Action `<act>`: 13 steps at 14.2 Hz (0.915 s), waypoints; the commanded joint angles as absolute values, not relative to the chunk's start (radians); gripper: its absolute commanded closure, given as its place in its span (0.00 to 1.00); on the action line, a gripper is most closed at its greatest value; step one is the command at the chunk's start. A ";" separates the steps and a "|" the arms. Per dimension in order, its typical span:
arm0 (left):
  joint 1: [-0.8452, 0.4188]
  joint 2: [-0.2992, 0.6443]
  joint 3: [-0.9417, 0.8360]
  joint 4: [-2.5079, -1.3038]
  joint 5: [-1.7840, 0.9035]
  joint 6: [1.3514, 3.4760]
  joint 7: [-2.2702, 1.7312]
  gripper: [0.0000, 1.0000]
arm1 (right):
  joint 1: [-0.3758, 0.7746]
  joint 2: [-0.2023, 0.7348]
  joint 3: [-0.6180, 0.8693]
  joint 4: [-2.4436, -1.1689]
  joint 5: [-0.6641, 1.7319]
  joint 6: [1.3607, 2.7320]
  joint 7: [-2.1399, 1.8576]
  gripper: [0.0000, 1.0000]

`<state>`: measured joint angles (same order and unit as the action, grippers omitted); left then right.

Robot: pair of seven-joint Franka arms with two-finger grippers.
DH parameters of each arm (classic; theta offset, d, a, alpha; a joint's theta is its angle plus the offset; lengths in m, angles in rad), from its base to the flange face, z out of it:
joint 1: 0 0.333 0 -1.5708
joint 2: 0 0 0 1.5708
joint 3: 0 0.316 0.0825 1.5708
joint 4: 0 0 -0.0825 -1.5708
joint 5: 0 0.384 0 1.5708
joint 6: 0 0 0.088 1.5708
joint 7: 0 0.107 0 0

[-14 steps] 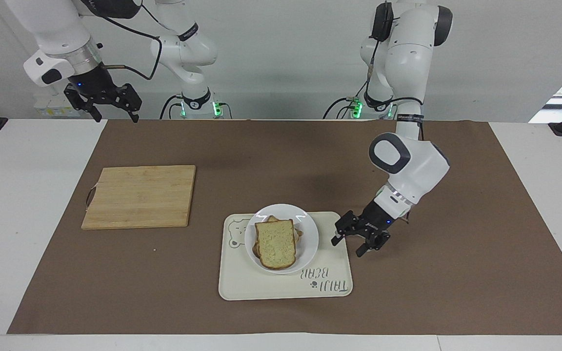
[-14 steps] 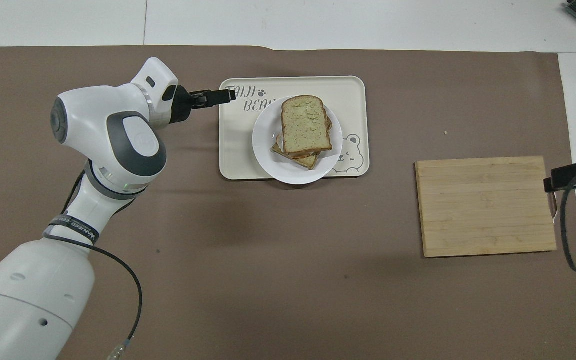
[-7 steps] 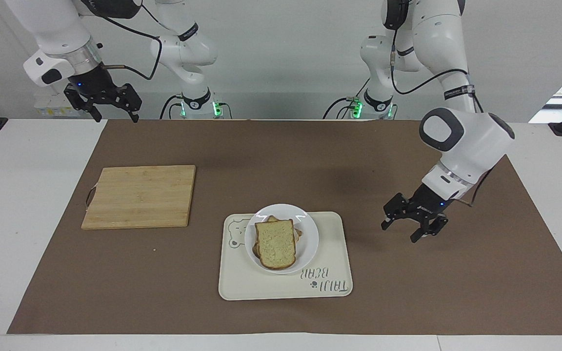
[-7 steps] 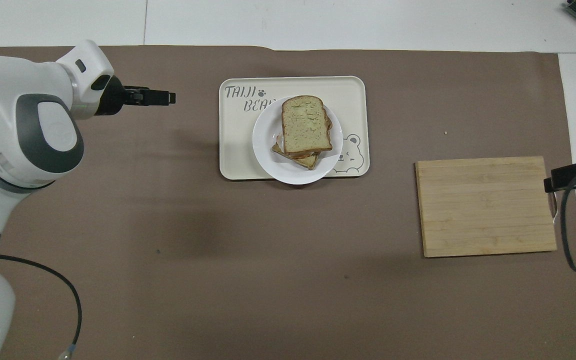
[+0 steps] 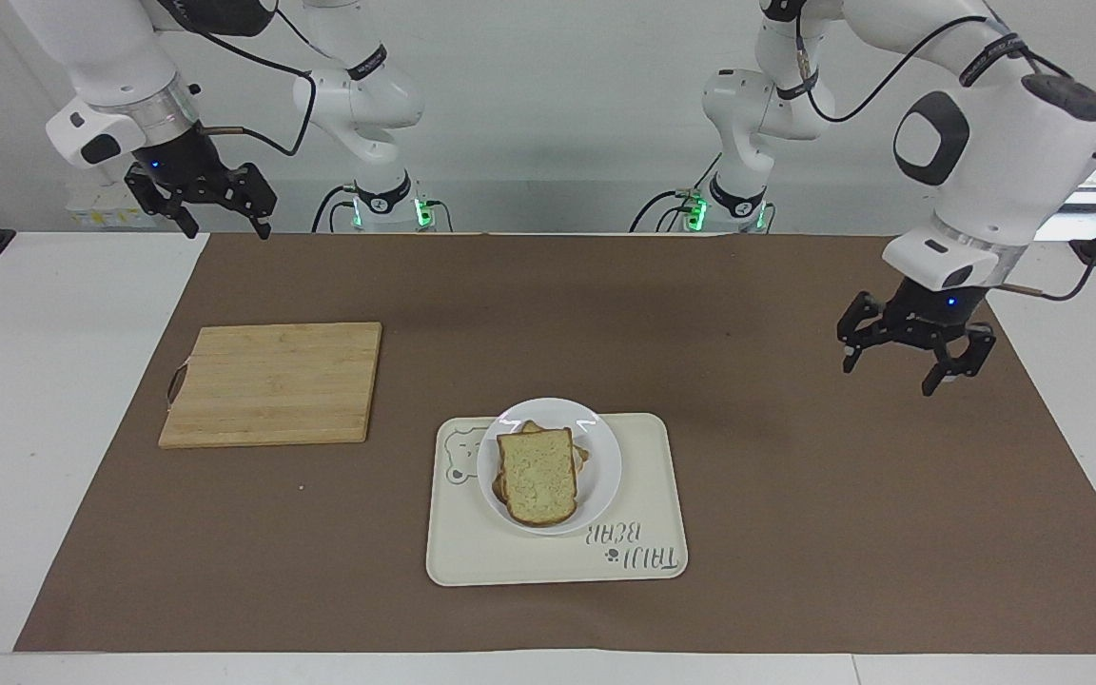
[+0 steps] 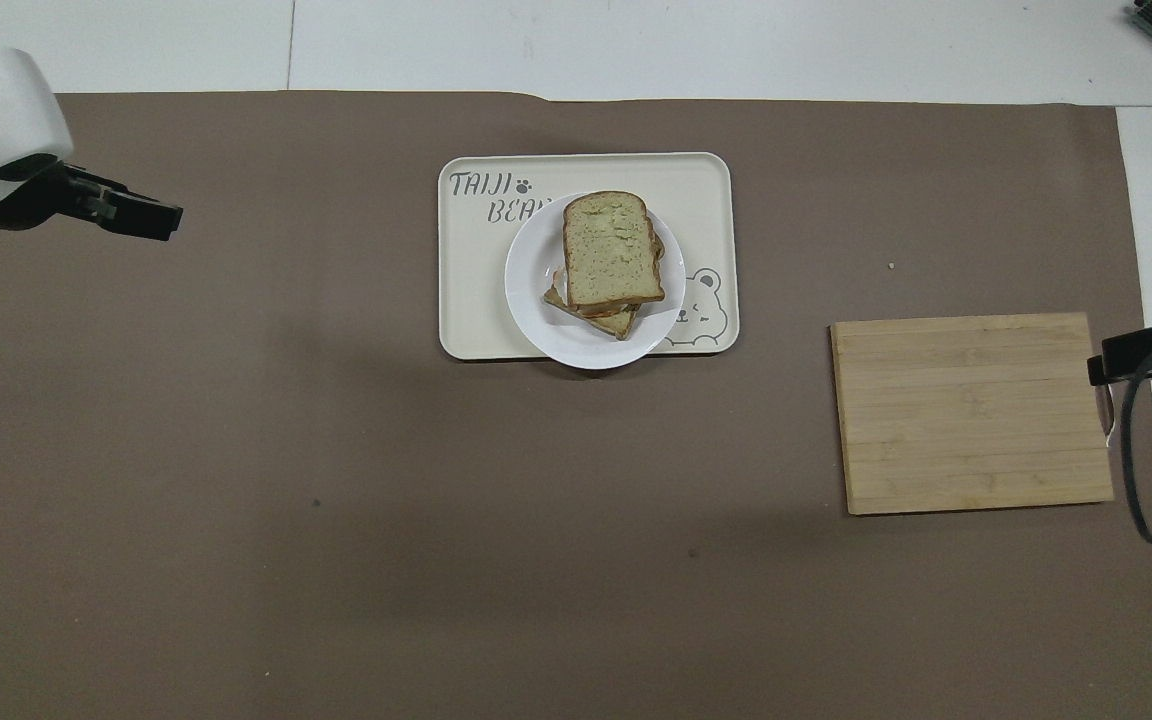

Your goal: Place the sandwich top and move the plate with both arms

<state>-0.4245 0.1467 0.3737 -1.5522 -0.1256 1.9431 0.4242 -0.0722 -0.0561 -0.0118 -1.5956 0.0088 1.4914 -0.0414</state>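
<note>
The sandwich top [image 5: 537, 476] [image 6: 611, 250], a pale slice with a brown crust, lies on a stack of slices on the round white plate [image 5: 602, 464] [image 6: 531, 290]. The plate sits on the cream bear tray [image 5: 648, 533] [image 6: 466, 310]. My left gripper [image 5: 890, 373] [image 6: 171, 218] is open and empty, raised over the brown mat toward the left arm's end of the table, well away from the tray. My right gripper [image 5: 225, 226] [image 6: 1101, 370] is open and empty. It waits raised at the right arm's end of the table, by the cutting board.
A wooden cutting board [image 5: 274, 382] [image 6: 971, 412] lies bare on the brown mat [image 5: 795, 533] toward the right arm's end, nearer to the robots than the tray. White table surface borders the mat on all sides but the robots'.
My left gripper has pulled away from the tray's edge, rising and swinging toward the left arm's end of the table. The sandwich, plate and right arm have not moved.
</note>
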 commanded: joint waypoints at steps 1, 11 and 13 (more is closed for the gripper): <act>-0.426 0.118 0.385 -1.560 -0.091 1.882 0.410 0.00 | -0.081 -0.048 0.000 -1.583 0.002 1.479 -0.028 0.00; -0.399 0.060 0.394 -1.523 -0.084 1.625 0.315 0.00 | -0.081 -0.049 0.000 -1.583 0.002 1.479 -0.028 0.00; -0.361 0.057 0.390 -1.471 -0.083 1.541 0.298 0.00 | -0.081 -0.048 0.000 -1.583 0.002 1.479 -0.028 0.00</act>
<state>-0.3969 0.0689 0.3980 -1.5261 -0.1061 1.6306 0.3248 -0.0722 -0.0560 -0.0118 -1.5956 0.0088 1.4915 -0.0414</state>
